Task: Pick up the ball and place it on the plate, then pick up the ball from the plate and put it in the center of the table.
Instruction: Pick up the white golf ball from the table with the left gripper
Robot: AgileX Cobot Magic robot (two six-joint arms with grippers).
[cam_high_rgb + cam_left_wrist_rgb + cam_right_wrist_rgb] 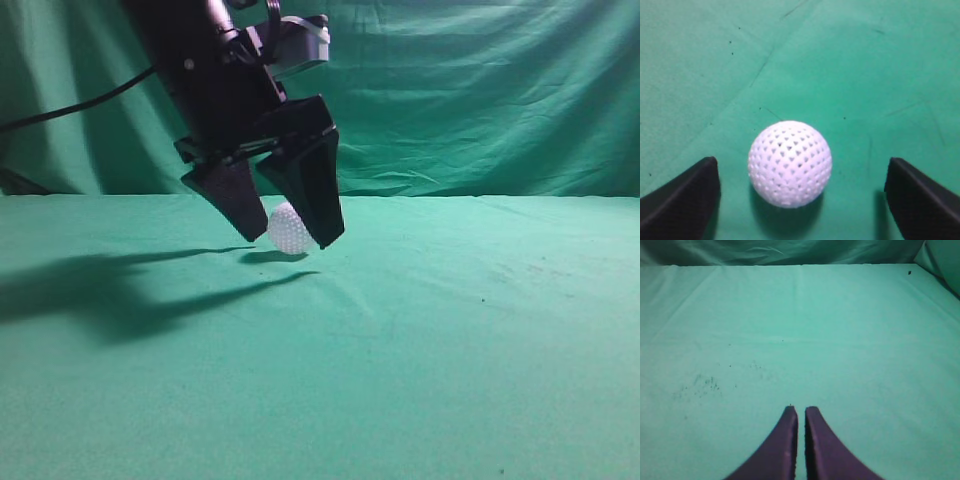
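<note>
The white dimpled ball (288, 228) lies on the green table (450, 330), left of the middle in the exterior view. My left gripper (287, 238) is open and hangs low over the ball, one black finger on each side. In the left wrist view the ball (790, 163) sits between the open fingers (801, 167), nearer the left one and touching neither. My right gripper (801, 410) is shut and empty above bare cloth (800, 315); it does not show in the exterior view. No plate is in view.
A darker green cloth backdrop (480, 90) hangs behind the table. The left arm casts a long shadow (110, 290) on the cloth to the left. A black cable (70, 108) runs off to the left.
</note>
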